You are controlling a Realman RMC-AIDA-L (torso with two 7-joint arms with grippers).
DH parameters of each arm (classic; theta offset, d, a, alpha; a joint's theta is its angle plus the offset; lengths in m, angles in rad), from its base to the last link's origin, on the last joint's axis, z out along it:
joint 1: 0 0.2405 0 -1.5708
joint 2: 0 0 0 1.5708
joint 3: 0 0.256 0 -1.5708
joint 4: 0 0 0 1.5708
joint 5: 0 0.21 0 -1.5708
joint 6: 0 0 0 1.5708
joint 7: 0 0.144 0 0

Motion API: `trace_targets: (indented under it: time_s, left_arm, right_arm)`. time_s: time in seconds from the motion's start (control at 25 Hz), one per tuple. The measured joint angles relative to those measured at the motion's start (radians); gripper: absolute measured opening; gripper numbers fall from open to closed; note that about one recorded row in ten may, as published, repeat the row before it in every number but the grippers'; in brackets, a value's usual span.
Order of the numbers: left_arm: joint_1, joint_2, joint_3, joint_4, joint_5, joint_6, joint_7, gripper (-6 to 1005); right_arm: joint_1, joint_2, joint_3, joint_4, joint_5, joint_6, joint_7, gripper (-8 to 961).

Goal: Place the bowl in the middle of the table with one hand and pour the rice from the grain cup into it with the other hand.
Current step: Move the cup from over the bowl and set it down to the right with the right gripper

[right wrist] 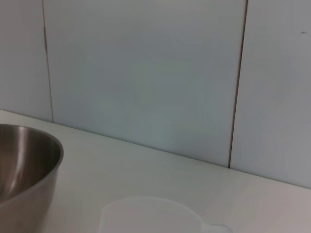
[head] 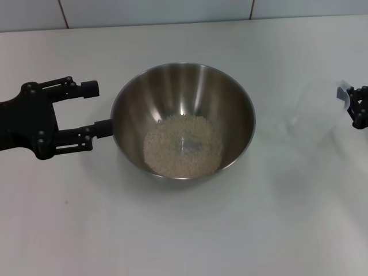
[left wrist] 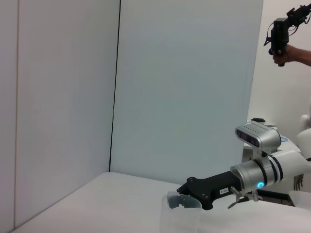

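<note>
The steel bowl stands in the middle of the white table with a flat heap of rice in its bottom. My left gripper is open just left of the bowl, its near finger close to the rim. The clear grain cup stands upright to the right of the bowl and looks empty. My right gripper is at the table's right edge, shut on the cup's rim tab. The left wrist view shows the right gripper at the cup. The right wrist view shows the bowl and the cup's rim.
A pale panelled wall runs along the table's far edge. In the left wrist view a person's hand holds a black device high up beyond the right arm.
</note>
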Motion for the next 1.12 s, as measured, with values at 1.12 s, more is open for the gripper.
trace_targets:
  time_s: [1.12]
  left_arm:
    - [0.001,0.002,0.000,0.009,0.000,0.006,0.000,775]
  right_arm:
    - [0.027,0.015,0.001,0.028,-0.049,0.066,-0.025,56]
